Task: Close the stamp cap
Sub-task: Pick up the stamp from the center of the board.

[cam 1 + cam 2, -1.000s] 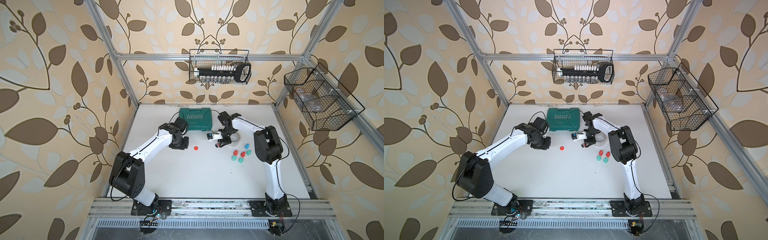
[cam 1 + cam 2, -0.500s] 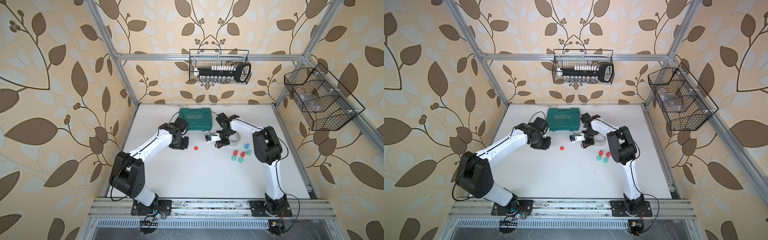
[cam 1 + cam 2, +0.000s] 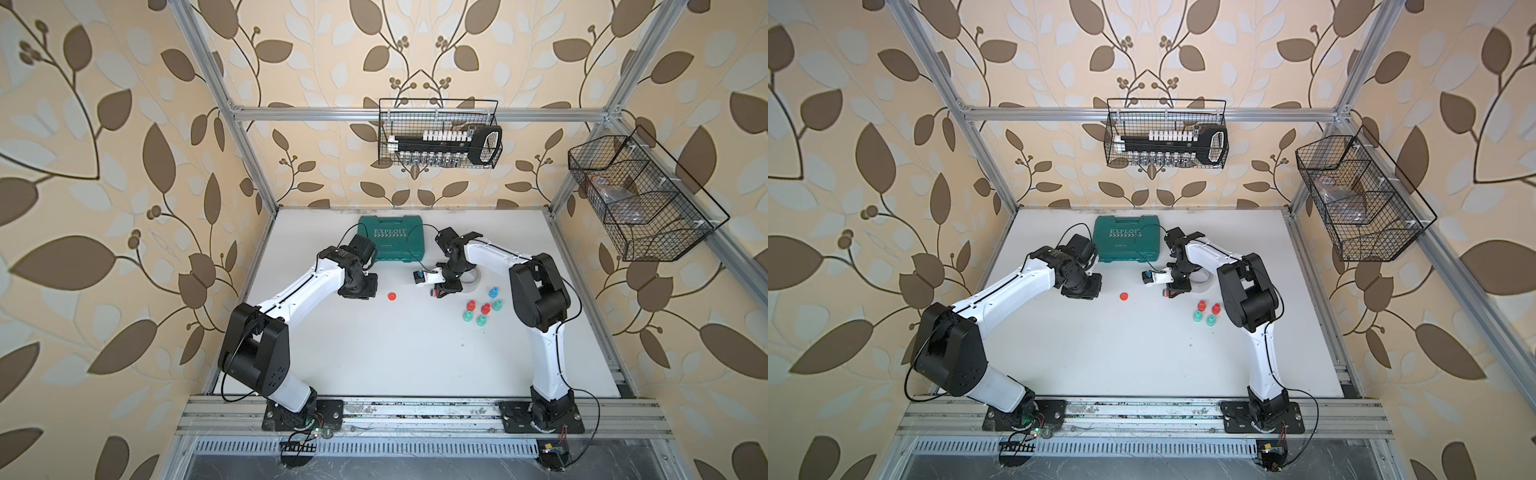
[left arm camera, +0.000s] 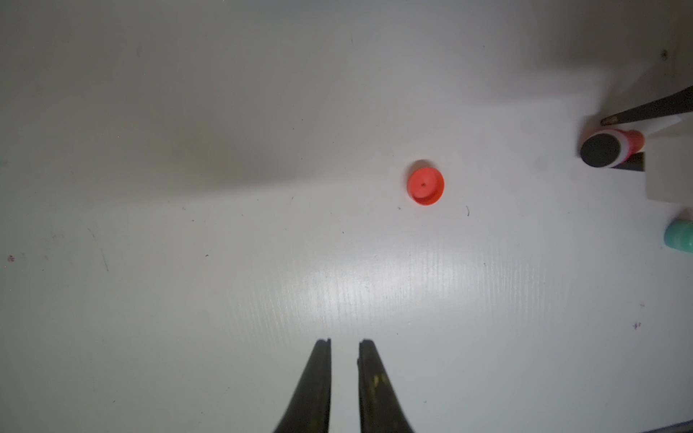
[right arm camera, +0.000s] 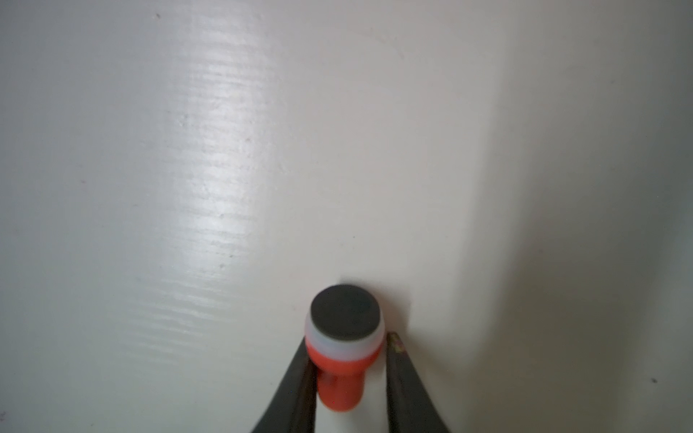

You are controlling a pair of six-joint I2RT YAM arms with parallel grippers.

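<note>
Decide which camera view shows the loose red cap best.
Left wrist view: the red cap lies large and unobstructed on the table, its centre mark visible. In both top views it is only a tiny red dot. The right wrist view does not show it.

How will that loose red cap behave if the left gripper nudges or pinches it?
The red cap looks like small plastic: probably stiff and light, so a nudge would likely skid it across the glossy table. It rests flat on a round face, so rolling seems unlikely unless tipped on edge. Its short round wall may squirt out of the left gripper.
</note>
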